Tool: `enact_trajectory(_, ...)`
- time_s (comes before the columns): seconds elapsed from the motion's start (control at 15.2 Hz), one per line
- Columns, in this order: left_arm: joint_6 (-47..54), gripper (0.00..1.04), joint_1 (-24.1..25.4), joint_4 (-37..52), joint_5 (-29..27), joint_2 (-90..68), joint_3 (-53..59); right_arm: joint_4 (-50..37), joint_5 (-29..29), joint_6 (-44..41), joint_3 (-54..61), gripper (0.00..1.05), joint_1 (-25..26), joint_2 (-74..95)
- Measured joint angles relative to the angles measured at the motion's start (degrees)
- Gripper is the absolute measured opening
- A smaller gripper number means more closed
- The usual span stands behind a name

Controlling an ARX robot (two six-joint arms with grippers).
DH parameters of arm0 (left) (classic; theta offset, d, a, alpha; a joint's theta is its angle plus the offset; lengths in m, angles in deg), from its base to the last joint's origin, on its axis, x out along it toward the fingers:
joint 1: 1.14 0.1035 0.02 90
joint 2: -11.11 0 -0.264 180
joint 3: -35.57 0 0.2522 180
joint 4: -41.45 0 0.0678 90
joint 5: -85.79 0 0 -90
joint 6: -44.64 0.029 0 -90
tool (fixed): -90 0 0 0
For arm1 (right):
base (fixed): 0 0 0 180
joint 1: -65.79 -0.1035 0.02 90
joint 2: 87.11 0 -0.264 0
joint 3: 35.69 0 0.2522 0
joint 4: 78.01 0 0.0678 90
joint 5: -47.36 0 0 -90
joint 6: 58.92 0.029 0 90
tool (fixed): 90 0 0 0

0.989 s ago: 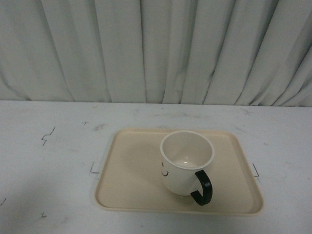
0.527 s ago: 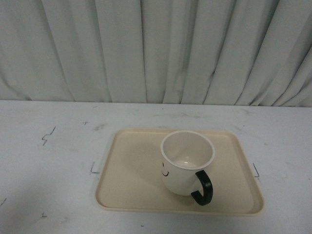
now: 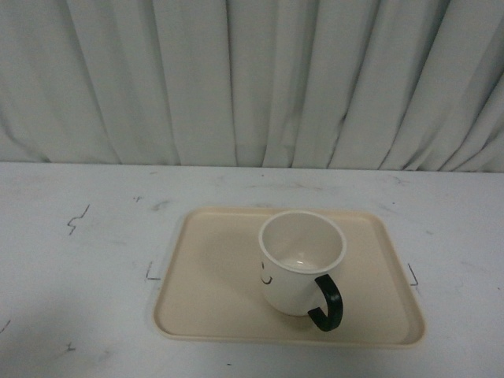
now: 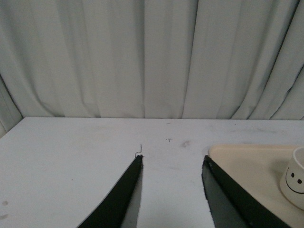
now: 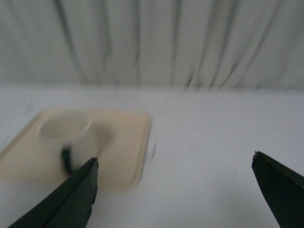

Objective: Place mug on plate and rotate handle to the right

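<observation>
the mug [image 3: 302, 264] stands upright on the plate [image 3: 213, 276], right of the plate's middle and nearer its front edge, with the handle [image 3: 327, 303] pointing toward the camera and off to the right. the plate lies flat on a scuffed white table [image 3: 79, 315], with a pleated pale curtain [image 3: 236, 79] hanging behind it. a few small black marks [image 3: 77, 220] dot the tabletop, two of them just beside the plate's left and right edges. nothing stands between either arm and the mug. the front view shows neither arm and only the edge of the printed smile on the mug's left side. the left wrist view shows the face more fully, eyes and mouth, at the picture's border, while the handle is out of sight there. the left gripper [image 4: 173, 158] has its jaws spread with only bare table between them, holding nothing. the right wrist view is blurred, yet the mug and its dark handle can be made out on the plate. the right gripper [image 5: 175, 156] is spread wide and empty, well apart from the mug.
</observation>
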Motion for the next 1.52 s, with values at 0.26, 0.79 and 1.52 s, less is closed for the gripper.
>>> enact_trajectory(0.26, 0.02, 0.81, 0.02, 0.0, 0.15, 0.0, 0.0, -0.83, 16.85, -4.94, -19.63, 0.98, -1.4, 37.73)
enact_trajectory(0.79, 0.04, 0.98, 0.04, 0.02, 0.17, 0.0, 0.0, 5.92, 7.8, -0.92, -55.17, 0.98, -13.86, 90.47)
enact_trajectory(1.52, 0.02, 0.98, 0.04, 0.02, 0.17, 0.0, 0.0, 9.62, 0.5, 9.01, -68.74, 0.62, -20.85, 110.95)
